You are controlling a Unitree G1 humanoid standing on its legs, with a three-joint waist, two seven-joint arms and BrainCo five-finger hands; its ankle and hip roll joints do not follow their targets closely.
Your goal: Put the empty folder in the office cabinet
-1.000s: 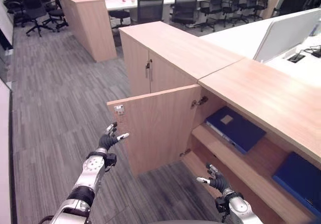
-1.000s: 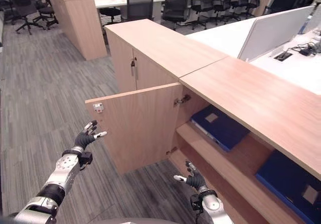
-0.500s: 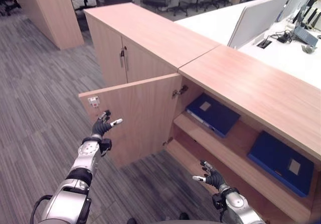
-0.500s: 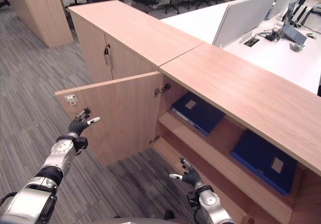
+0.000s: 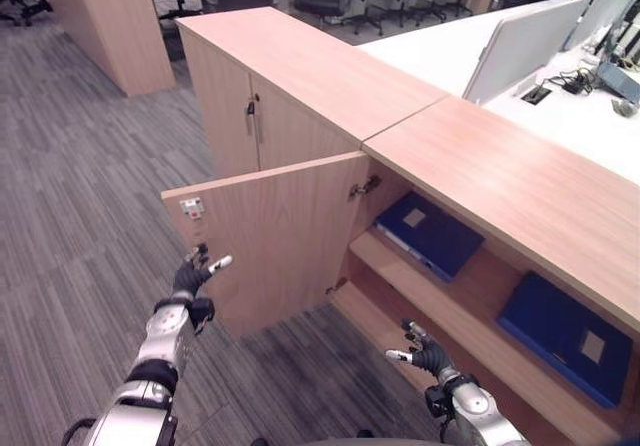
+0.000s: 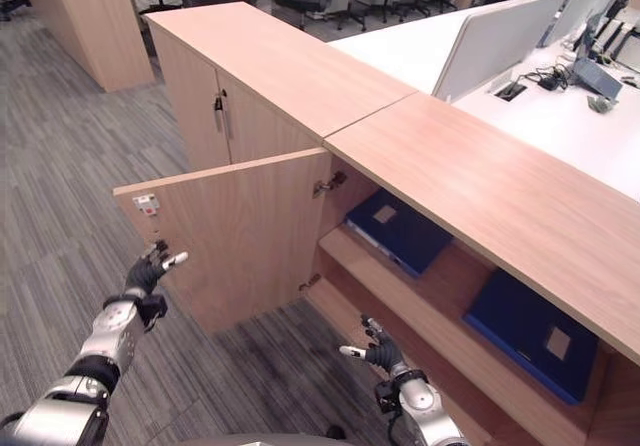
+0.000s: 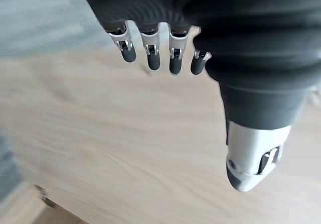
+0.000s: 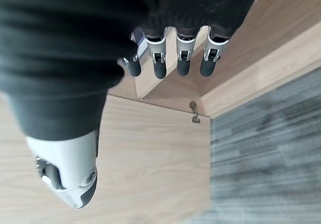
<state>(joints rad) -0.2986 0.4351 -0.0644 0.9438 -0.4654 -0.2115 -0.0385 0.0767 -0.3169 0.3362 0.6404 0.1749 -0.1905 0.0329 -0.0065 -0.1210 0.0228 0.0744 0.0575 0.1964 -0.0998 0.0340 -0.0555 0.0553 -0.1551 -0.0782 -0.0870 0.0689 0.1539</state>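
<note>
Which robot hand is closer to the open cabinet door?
The left. The left hand is up beside the outer edge of the open cabinet door, fingers out, holding nothing. The right hand hangs lower, over by the cabinet's bottom shelf, also holding nothing.

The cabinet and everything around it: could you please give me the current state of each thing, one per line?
Cabinet door: swung open.
Neighbouring cabinet doors: closed.
Left blue folder: lying flat on the upper shelf.
Right blue folder: lying flat on the same shelf.
Left hand: open, empty, beside the door's edge.
Right hand: open, empty, low before the shelves.
</note>
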